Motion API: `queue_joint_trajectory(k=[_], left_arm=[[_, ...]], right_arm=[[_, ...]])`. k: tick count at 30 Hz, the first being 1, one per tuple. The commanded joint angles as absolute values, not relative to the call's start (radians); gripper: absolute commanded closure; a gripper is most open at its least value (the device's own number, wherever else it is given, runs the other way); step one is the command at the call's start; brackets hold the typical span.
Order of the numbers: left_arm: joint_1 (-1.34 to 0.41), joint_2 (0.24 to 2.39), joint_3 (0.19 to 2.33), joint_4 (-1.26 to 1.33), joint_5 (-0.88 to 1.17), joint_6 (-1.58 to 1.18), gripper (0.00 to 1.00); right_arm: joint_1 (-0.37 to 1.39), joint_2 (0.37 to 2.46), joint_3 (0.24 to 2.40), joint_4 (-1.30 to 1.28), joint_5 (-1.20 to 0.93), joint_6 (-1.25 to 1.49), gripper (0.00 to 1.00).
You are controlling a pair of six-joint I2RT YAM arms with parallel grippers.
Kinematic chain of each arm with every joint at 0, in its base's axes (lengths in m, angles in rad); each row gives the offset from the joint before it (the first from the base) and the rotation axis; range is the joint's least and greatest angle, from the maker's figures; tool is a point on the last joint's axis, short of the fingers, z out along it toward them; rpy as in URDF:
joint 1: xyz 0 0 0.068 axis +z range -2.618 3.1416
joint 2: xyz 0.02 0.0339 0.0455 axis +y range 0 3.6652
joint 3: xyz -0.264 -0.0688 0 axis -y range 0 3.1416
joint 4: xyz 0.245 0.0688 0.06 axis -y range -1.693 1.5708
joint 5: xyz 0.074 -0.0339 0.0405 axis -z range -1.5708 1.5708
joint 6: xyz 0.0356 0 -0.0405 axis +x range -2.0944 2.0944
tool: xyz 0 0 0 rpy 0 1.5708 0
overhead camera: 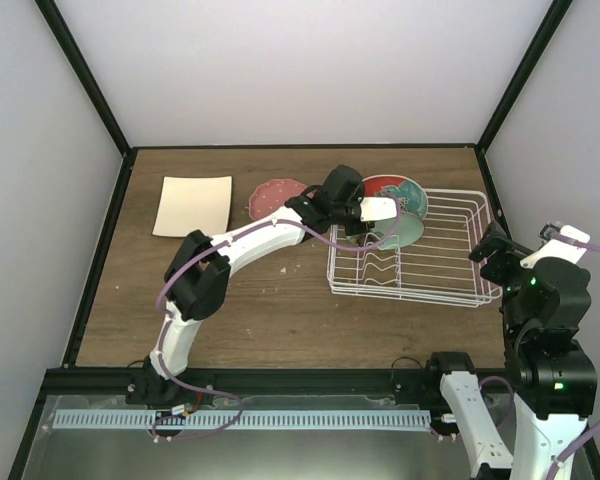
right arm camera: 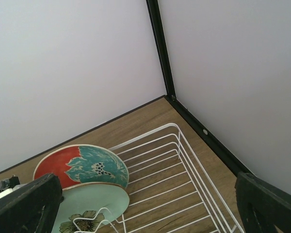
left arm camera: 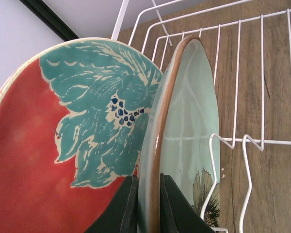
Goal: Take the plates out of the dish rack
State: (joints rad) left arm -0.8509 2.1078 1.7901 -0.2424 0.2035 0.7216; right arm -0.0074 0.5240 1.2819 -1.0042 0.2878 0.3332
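Rim grip suits a plate standing on edge: we clamp our left gripper point(left arm camera: 148, 196) on the mint plate point(left arm camera: 189, 121), at the rack's point(left arm camera: 262, 73) far-left corner beside the red plate point(left arm camera: 48, 160). Our right gripper point(overhead camera: 528, 243) hangs open by the rack's right edge.

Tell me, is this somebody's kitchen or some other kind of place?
Not a kitchen, probably a robot practice booth. Plain pale walls and black frame posts box in a wooden table, two robot arms are bolted at its near edge, and a dish rack of plates sits on it.
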Motion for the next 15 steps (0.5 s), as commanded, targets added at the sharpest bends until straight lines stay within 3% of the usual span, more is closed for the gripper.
queue_joint_trajectory(k=[1,15], left_arm=[[-0.841,2.091,1.778,-0.195,0.16,0.727,0.96],[-0.842,1.905,1.907,-0.271,0.262,0.692,0.96]], right_arm=[[0.005,0.509,1.308,-1.011,0.292,0.329,0.0],[0.005,0.499,1.267,-0.987,0.26,0.357,0.0]])
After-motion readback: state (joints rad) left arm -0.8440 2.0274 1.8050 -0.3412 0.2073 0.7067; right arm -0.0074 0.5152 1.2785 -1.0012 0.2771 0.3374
